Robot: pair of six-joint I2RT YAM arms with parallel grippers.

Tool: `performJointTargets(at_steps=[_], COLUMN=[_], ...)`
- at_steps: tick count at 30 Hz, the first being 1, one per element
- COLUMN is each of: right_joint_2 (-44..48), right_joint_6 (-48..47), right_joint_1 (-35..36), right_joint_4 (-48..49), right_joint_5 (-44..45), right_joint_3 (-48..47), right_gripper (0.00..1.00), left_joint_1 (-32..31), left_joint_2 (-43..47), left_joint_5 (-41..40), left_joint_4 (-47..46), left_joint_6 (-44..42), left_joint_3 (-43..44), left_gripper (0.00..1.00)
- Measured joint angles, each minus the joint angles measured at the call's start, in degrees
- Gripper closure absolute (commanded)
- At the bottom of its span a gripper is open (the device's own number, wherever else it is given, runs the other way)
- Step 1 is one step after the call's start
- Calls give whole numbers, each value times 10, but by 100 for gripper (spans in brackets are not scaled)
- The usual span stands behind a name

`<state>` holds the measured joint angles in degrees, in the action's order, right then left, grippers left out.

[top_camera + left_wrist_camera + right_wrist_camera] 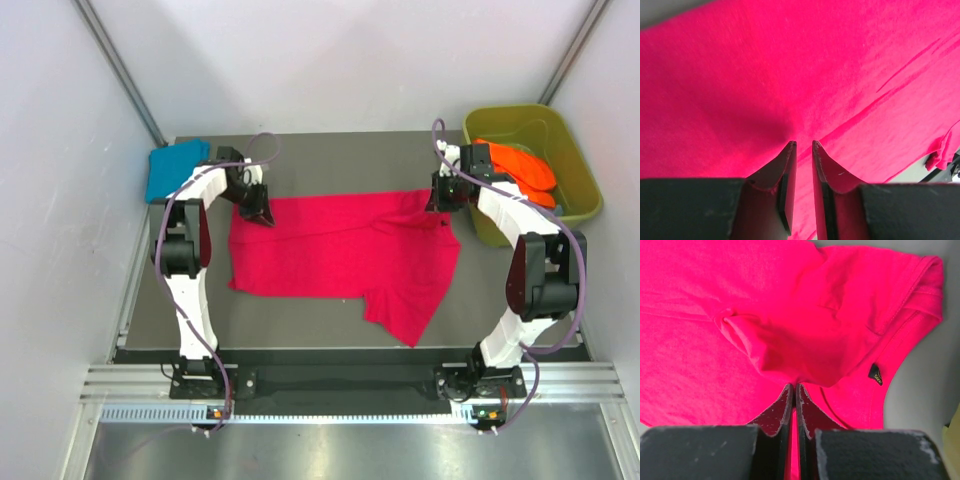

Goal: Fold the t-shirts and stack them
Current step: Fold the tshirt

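A crimson-pink t-shirt (340,250) lies spread on the dark table, with one sleeve pointing toward the near edge. My left gripper (258,213) sits at its far left corner. In the left wrist view the jaws (803,145) stand a little apart just above flat cloth (790,75). My right gripper (440,205) is at the shirt's far right corner. In the right wrist view it (795,386) is shut on a bunched fold of the shirt (740,290) near a black size tag (875,374). A folded teal-blue t-shirt (172,168) lies at the far left. Orange t-shirts (520,165) lie in the tub.
An olive-green tub (580,165) stands at the far right, close to my right arm. White walls close in the table on the left, right and back. Bare table (300,320) shows in front of the shirt.
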<state>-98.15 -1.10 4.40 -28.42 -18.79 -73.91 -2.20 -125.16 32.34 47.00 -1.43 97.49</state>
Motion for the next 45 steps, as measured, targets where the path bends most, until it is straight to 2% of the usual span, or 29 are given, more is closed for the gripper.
performJointTargets(at_steps=[14, 17, 18, 19, 21, 26, 28, 31, 36, 40, 45], right_joint_2=[26, 42, 45, 49, 53, 64, 64, 60, -18, -87, -131], right_joint_6=[18, 27, 28, 34, 36, 11, -5, -30, -72, -93, -109], right_joint_1=[20, 32, 34, 35, 37, 53, 75, 113, 158, 162, 162], right_joint_4=[-8, -11, -12, -13, -16, -26, -26, -25, -25, -29, -35], right_joint_5=[-19, -25, -27, -28, -27, -8, -5, -9, -18, -13, 7], right_joint_3=[42, 55, 58, 60, 61, 44, 31, 23, -21, -47, -72], right_gripper=[99, 92, 75, 66, 54, 55, 64, 71, 73, 75, 76], left_joint_1=[0, 0, 0, 0, 0, 0, 0, 0, 0, 0, 0], left_joint_2=[17, 17, 17, 17, 17, 17, 18, 19, 20, 27, 40], left_joint_5=[-2, -2, -3, -3, -3, -5, -5, -5, -7, -14, -18], left_joint_4=[2, 1, 1, 1, 1, 1, 1, 0, 1, 0, -1], left_joint_6=[1, 1, 1, 1, 1, 2, 3, 5, 7, 9, 10], left_joint_3=[-25, -25, -25, -25, -25, -25, -25, -25, -25, -25, -28], left_gripper=[77, 77, 77, 78, 78, 78, 78, 78, 78, 78, 78])
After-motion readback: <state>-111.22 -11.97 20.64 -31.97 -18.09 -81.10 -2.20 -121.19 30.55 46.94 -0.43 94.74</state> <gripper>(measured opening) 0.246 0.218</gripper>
